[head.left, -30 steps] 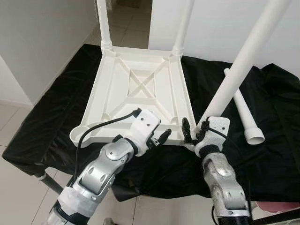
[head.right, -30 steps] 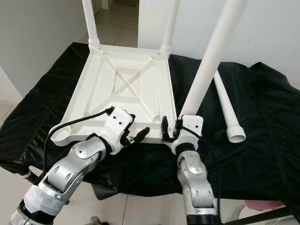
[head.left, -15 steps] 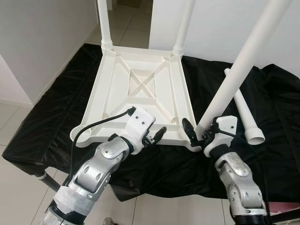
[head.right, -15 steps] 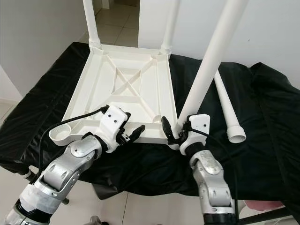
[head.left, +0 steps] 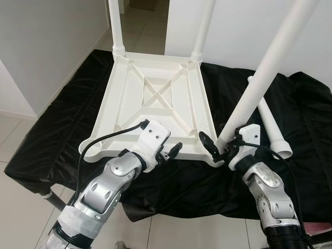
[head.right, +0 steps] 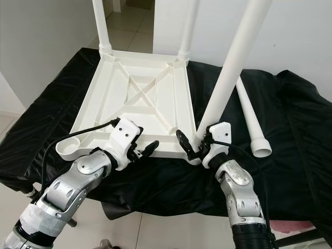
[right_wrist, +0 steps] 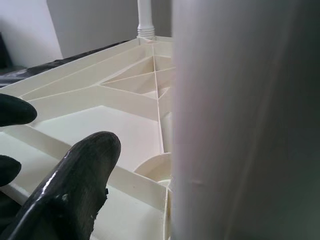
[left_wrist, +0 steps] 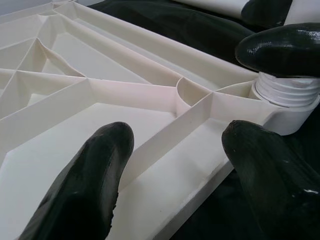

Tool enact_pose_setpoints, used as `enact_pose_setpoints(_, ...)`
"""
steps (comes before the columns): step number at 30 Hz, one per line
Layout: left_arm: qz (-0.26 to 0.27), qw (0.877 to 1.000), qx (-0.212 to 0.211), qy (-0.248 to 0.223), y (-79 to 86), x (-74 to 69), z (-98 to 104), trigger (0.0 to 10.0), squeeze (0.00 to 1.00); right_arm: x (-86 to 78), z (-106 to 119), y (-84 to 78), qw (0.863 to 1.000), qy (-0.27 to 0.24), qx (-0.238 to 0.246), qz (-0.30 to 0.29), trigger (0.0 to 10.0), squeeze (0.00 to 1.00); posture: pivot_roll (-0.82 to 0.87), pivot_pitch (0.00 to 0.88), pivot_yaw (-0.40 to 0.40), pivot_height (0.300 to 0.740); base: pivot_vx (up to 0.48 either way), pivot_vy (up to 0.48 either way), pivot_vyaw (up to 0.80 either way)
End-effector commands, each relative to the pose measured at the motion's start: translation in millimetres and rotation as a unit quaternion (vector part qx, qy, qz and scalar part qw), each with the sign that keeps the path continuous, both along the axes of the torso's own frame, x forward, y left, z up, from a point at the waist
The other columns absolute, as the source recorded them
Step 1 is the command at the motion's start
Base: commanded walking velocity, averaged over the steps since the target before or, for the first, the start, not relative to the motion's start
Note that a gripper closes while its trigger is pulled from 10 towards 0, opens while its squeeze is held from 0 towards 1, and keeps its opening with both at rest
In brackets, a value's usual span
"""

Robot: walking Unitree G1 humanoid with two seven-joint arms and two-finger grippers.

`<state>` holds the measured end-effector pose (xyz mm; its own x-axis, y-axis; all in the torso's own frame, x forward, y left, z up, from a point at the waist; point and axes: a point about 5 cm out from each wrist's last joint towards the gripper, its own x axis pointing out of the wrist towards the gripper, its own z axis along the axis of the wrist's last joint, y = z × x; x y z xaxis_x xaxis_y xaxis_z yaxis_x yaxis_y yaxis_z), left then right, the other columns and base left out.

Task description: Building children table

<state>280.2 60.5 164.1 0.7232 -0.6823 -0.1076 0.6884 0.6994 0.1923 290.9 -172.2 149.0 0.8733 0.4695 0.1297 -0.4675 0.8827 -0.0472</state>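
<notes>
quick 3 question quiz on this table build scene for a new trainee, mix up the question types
1. True or false: two legs already stand upright at the far corners of the upturned tabletop.
2. Which gripper has its fingers around the tilted leg at the near corner socket? A) left gripper B) right gripper
3. Fill in: the spare leg lies loose on the ____ cloth.

Key: 1 true; 2 B; 3 black.
</notes>
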Motion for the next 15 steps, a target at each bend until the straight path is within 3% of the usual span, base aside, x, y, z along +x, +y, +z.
enact_pose_setpoints(1, -0.064, 0.998, 0.014, 0.012, -5.1, -6.0, -0.9, 10.0, 0.00, 4.0, -2.7, -0.7, 1.000, 0.002, -0.006, 0.014, 10.0, 0.00, 0.00, 0.068, -0.039, 0.740, 0.000, 0.000, 0.00)
enact_pose_setpoints(8, -0.057, 0.998, 0.020, 0.006, -3.9, -4.4, 0.3, 10.0, 0.00, 11.9, -5.3, 0.4, 0.999, 0.005, -0.016, 0.027, 10.0, 0.00, 0.00, 0.065, -0.042, 0.740, 0.000, 0.000, 0.00)
enact_pose_setpoints(9, -0.055, 0.998, 0.021, 0.005, -4.2, -3.9, 0.2, 10.0, 0.00, 15.0, -5.7, 0.8, 0.999, 0.005, -0.018, 0.032, 1.4, 0.00, 0.00, 0.063, -0.042, 0.740, 0.000, 0.000, 0.00)
enact_pose_setpoints(11, -0.055, 0.998, 0.021, 0.005, -4.2, -3.9, 0.2, 10.0, 0.00, 15.0, -5.7, 0.8, 0.999, 0.005, -0.018, 0.032, 1.4, 0.00, 0.00, 0.063, -0.042, 0.740, 0.000, 0.000, 0.00)
enact_pose_setpoints(12, -0.055, 0.998, 0.018, 0.006, -5.0, -4.8, 0.5, 10.0, 0.00, 17.1, -6.6, 0.3, 0.999, 0.006, -0.020, 0.037, 0.0, 0.00, 0.00, 0.056, -0.031, 0.740, 0.000, 0.000, 0.00)
enact_pose_setpoints(15, -0.057, 0.998, 0.017, 0.008, -6.2, -5.4, 0.7, 10.0, 0.00, 18.3, -7.5, -1.7, 0.999, 0.006, -0.022, 0.038, 0.0, 0.00, -0.01, 0.057, -0.023, 0.740, 0.000, 0.000, 0.00)
